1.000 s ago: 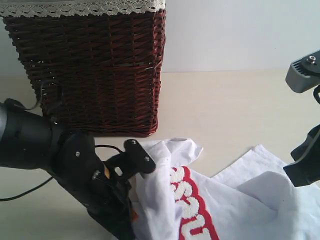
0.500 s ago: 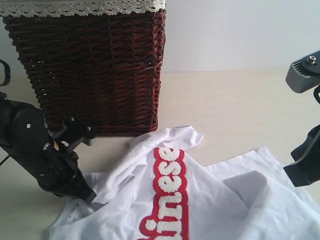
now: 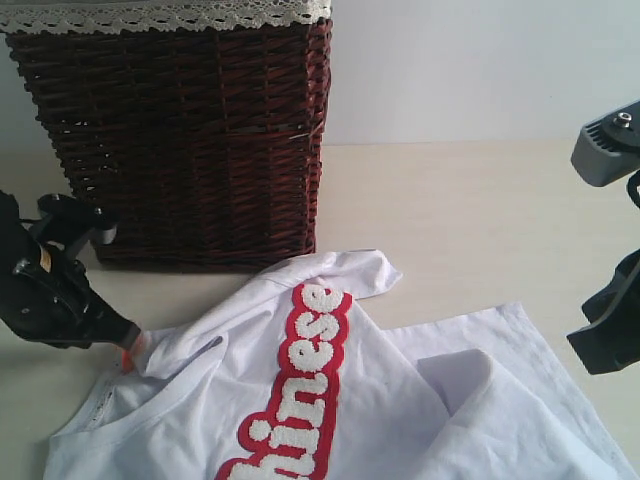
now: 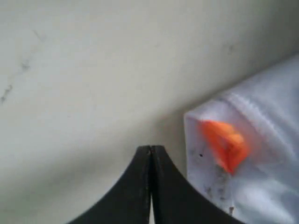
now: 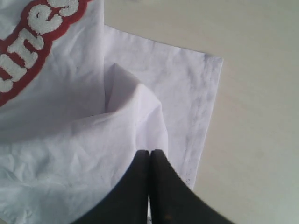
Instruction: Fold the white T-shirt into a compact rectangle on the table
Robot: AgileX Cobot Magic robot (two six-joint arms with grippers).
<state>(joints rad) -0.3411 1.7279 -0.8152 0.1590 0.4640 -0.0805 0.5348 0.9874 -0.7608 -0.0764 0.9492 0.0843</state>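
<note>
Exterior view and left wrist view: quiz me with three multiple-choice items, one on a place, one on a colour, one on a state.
1. Where does the dark red-brown wicker basket stand?
A. on the white cotton T-shirt
B. on the pale beige table, beyond the shirt
C. in a gripper

2. The fuzzy white lettering is outlined in:
A. red
B. blue
C. green

3. The black left gripper has its jaws:
A. wide apart
B. clamped round the basket
C. shut together

Key:
1 B, its base sits on the table behind the shirt.
2 A, a red band rims each letter.
3 C, the left wrist view shows no gap between the tips.
</note>
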